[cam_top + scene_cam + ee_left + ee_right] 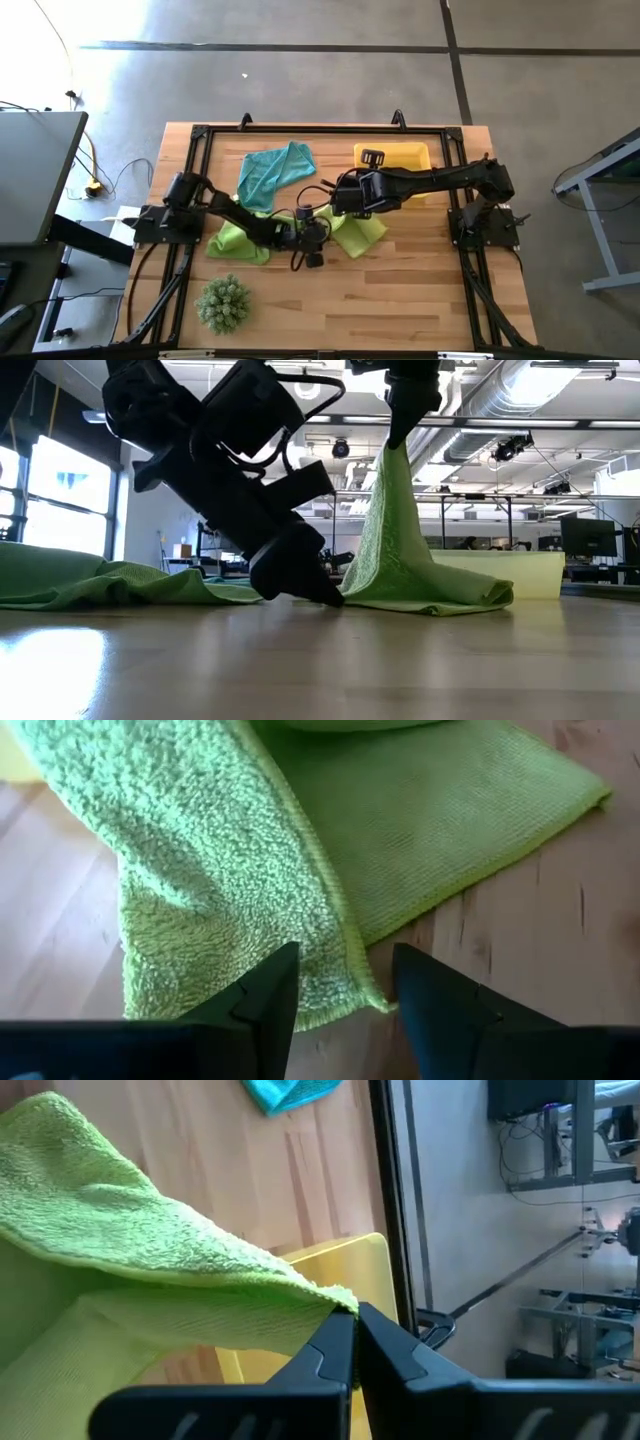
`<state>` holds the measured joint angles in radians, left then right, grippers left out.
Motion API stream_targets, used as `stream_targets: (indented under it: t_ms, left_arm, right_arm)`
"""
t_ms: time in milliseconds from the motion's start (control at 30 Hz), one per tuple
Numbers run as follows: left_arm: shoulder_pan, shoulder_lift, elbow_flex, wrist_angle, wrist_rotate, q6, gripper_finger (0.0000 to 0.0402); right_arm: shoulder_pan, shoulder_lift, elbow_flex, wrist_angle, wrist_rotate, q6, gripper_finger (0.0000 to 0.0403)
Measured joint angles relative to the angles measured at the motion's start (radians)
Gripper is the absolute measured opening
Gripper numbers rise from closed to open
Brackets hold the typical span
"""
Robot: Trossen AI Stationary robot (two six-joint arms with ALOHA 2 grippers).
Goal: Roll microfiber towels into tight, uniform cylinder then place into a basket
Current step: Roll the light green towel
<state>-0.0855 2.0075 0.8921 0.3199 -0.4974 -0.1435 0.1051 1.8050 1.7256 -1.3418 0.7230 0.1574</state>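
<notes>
A lime-green towel [400, 550] hangs from my right gripper [403, 432], which is shut on it well above the table. The towel's lower part [430, 830] lies on the wood. My left gripper [345, 1005] is open and low at the table. Its fingers stand either side of this towel's hemmed edge near a lower corner [350, 982]. A second lime-green towel [235, 242] lies rumpled under the left arm. A teal towel [275, 173] lies crumpled at the far side. The yellow basket [395, 158] stands at the far right. My right gripper pinches one corner of the lime-green towel [335, 1298] between its two shut fingers, coming from above. The corner is lifted. The cloth hangs slack below it in a cone, and its bottom part rests on the table. Whether my left gripper touches the hem, I cannot tell.
A spiky green ball plant [222, 303] sits near the front left. A black frame [300, 130] runs round the tabletop. Bare wood [400, 300] lies toward the near right.
</notes>
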Motion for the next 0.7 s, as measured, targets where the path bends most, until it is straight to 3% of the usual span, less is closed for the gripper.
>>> stream_targets:
  t_ms: [167,433,700]
  left_arm:
    - [0.003,0.0,0.001,-0.026,0.024,-0.04,0.0118]
    - [0.005,-0.005,0.0,-0.042,0.091,-0.09,0.001]
    - [-0.001,-0.117,-0.012,-0.139,0.103,-0.072,0.0002]
  right_arm:
    - [0.0,0.0,0.0,0.0,-0.029,-0.001,0.0]
    - [0.0,0.0,0.0,0.0,-0.156,-0.007,0.0]
    - [0.007,-0.023,-0.001,-0.014,-0.227,-0.087,0.0]
